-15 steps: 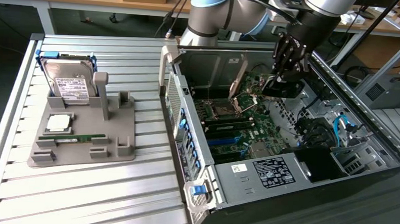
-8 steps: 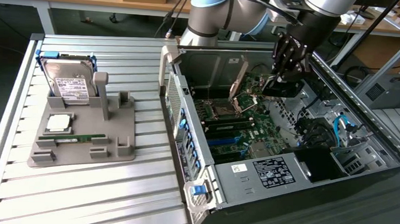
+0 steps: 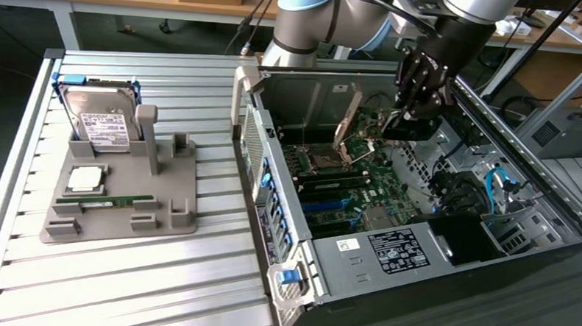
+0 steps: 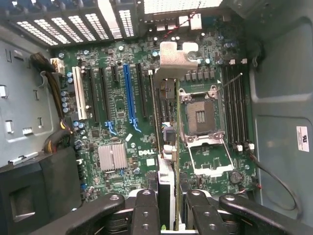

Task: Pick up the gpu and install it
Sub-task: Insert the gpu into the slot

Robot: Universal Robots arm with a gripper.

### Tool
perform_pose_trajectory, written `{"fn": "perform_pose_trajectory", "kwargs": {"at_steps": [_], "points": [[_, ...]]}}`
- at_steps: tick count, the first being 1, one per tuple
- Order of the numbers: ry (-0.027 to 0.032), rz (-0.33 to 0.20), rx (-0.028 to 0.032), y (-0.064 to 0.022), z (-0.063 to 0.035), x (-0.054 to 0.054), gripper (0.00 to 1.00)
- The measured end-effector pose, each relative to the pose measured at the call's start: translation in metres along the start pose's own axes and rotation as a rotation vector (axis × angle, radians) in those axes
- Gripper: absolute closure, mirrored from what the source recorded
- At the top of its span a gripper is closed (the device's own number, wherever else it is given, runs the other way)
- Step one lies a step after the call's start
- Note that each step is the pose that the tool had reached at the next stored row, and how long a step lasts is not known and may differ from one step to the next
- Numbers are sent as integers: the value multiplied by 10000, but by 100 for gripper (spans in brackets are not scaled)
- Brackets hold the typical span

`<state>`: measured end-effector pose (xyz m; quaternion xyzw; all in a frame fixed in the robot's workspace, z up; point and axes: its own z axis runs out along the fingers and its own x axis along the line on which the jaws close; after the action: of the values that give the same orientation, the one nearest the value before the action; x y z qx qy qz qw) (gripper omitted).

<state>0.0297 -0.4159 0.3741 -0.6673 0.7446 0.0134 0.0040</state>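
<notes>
The open computer case (image 3: 385, 263) is entered from above by the gripper (image 3: 414, 113), so that its walls stand all around the fingers. The floor of the case is taken up by the motherboard (image 4: 117, 112), which lies directly beneath the gripper. On it a long blue expansion slot (image 4: 128, 98) is seen off to one side of the gripper's line, and an empty processor socket (image 4: 201, 117) with its latch frame raised is seen off to the other side.

Well apart from the gripper, outside the case toward the exterior view's left, a grey holder tray (image 3: 121, 225) is set on the slatted table (image 3: 206, 292). A hard drive (image 3: 101, 121) is stood upright in it, and a processor (image 3: 84, 178) is laid flat and a RAM stick (image 3: 118, 198) is stood on its long edge in it.

The gpu (image 4: 166, 181) is clamped edge-on between the gripper's fingers (image 4: 146, 210), above the board and not yet seated. Its pale metal bracket (image 4: 178, 56) is at the end farthest from the fingers.

The card is judged to be light, thin and stiff, but fragile. It is best gripped across its flat faces near the upper edge, with the contact edge left free. Any tilt in the grasp could be expected to bind it in a slot.
</notes>
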Motion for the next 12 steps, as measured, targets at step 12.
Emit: {"fn": "perform_pose_trajectory", "kwargs": {"at_steps": [12], "points": [[12, -809, -19, 0, 0, 0, 73]]}}
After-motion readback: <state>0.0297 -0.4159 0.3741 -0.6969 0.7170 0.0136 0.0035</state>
